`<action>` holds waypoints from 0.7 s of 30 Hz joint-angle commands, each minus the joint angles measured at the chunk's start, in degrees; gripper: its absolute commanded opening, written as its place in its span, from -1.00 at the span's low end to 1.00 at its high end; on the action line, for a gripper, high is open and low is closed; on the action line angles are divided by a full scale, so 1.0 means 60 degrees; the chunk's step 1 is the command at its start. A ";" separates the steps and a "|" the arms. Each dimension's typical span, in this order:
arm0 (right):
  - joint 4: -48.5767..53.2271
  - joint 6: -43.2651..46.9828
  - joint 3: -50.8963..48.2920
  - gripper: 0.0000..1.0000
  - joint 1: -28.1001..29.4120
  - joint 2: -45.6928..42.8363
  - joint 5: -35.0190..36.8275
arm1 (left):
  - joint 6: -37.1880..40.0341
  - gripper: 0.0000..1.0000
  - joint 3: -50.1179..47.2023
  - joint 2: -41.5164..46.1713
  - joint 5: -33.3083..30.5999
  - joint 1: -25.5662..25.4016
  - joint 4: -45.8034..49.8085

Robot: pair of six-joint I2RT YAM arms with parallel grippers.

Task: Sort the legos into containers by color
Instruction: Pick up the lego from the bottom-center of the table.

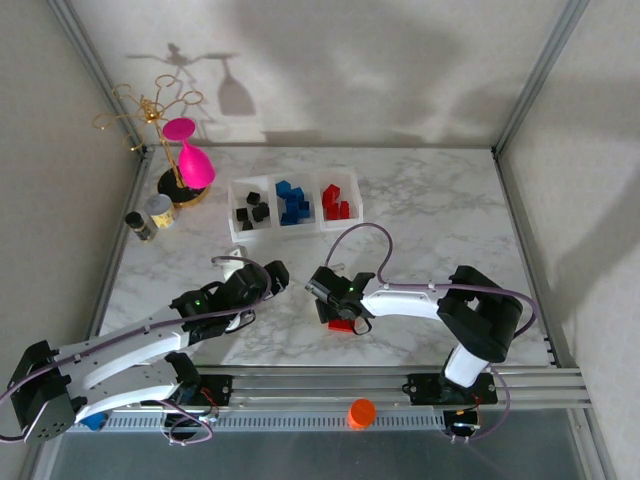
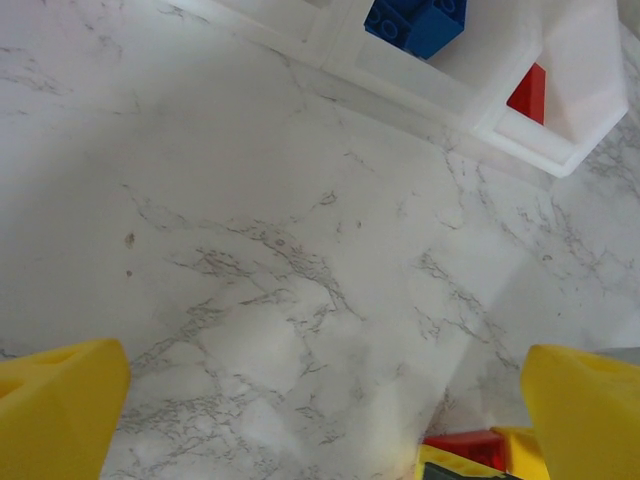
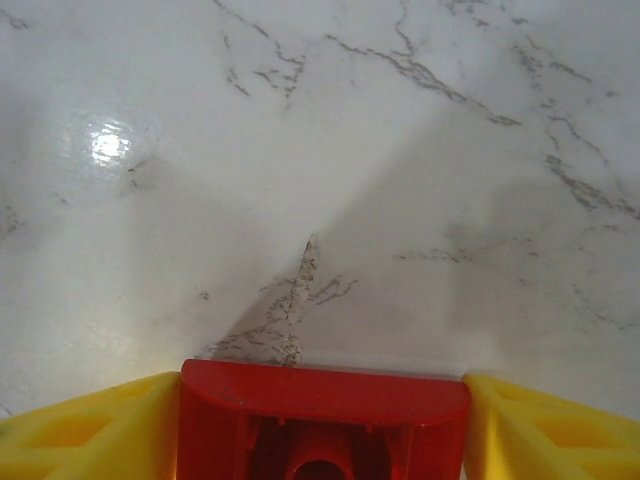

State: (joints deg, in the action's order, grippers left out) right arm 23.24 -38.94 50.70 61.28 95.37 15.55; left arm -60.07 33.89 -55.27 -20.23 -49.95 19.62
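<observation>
Top external: containers (image 1: 295, 230) with legos (image 1: 293, 203) inside

Bright, even light, soft shadows, slight glare

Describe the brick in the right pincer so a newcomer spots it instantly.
On the marble table, look on the arms' side of the three joined clear bins, at the right pincer. Between its yellow fingers is a red brick; unlike the other red bricks, it sits outside the bins.

White marble-patterned table (image 1: 420, 215) – plain pale walls (image 1: 400, 70), soft shadows
</observation>
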 commanded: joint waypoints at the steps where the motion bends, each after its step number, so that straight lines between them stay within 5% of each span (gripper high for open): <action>1: -0.0027 0.0015 0.0177 0.28 0.0102 0.0130 0.0190 | -0.0333 0.99 0.0206 -0.0047 -0.0290 -0.0083 0.0365; 13: 0.0019 0.0394 0.0559 0.08 -0.0011 -0.0581 0.0535 | -0.0058 0.99 0.0598 -0.0219 -0.0422 -0.0083 0.0399; 21: -0.0320 0.1562 0.1495 0.07 -0.1311 -0.0905 0.0816 | 0.0535 0.99 0.1422 -0.0626 -0.0778 -0.0083 0.0362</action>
State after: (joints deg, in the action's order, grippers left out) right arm 22.92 -33.39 56.71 55.86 91.57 17.52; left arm -58.28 39.38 -58.04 -21.69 -49.95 20.34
